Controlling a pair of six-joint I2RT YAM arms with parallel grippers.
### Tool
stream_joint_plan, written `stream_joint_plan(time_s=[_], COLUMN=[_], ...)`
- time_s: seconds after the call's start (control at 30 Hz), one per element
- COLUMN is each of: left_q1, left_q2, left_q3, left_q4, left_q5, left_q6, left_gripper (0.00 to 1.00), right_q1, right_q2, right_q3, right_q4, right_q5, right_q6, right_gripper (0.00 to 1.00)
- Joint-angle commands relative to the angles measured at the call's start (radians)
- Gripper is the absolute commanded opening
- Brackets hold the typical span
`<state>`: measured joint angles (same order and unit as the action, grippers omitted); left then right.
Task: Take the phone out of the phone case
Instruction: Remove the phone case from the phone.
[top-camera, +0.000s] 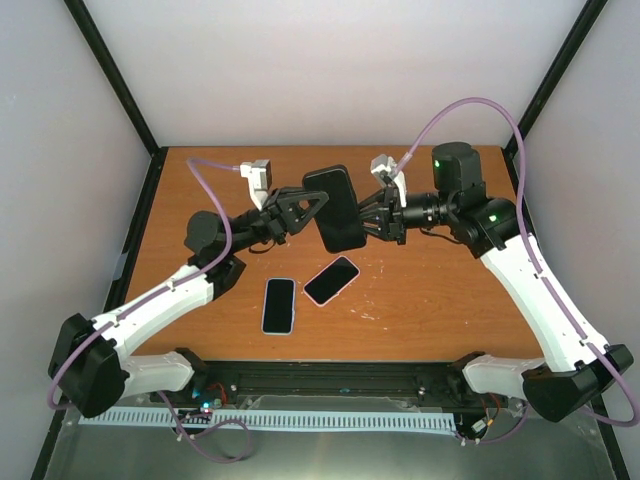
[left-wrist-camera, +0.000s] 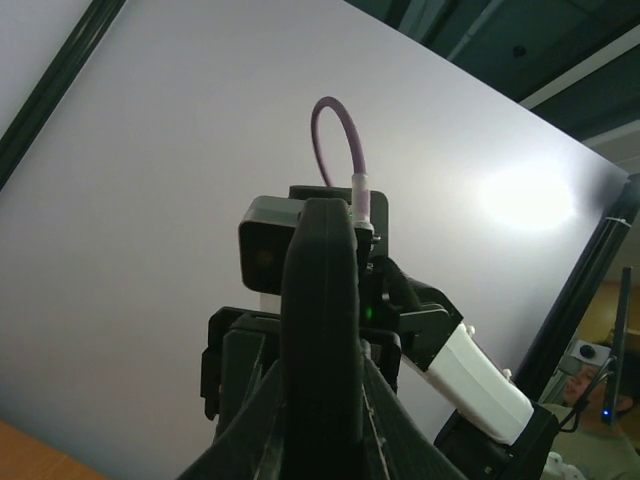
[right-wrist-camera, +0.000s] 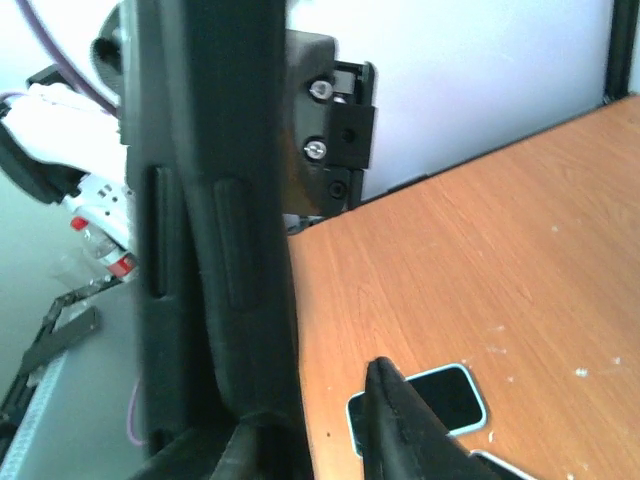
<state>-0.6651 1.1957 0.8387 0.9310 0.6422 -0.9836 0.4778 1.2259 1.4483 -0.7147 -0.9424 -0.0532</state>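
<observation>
The left gripper (top-camera: 312, 205) clamps the raised phone case (top-camera: 336, 207). Opposite it, the right gripper (top-camera: 368, 215) shows one finger (right-wrist-camera: 395, 425) apart from the case. It is still closing, and does not clamp the case yet.

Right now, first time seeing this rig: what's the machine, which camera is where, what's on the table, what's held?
Two white-and-black robot arms, the left arm and the right arm, are bolted at the near edge of an orange-brown wooden table. The wide picture looks down from above and behind; the other two come from a camera on each wrist. The left claw is closed on a black rectangular phone case, held above the table. The right claw reaches its other side; it does not clamp yet, as one finger stands off it. On the table lie a white-edged smartphone and a pink-edged smartphone.
</observation>
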Motion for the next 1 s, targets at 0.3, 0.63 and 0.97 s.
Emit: stream_joint_plan(time_s=[0.3, 0.63, 0.97], left_q1=[0.016, 0.042, -0.171], left_q2=[0.012, 0.028, 0.184], left_q3=[-0.018, -0.03, 0.003], left_q4=[-0.227, -0.536, -0.684], left_q5=[0.054, -0.255, -0.585], left_q6=[0.028, 0.251, 0.491], left_gripper=[0.29, 0.69, 0.64], right_q1=[-0.035, -0.209, -0.232], right_q2=[0.015, -0.059, -0.02], right_q3=[-0.04, -0.281, -0.448], right_q4=[0.166, 0.164, 0.065], right_q5=[0.023, 0.188, 0.514], right_q6=[0.031, 0.095, 0.197], right_gripper=[0.03, 0.03, 0.03])
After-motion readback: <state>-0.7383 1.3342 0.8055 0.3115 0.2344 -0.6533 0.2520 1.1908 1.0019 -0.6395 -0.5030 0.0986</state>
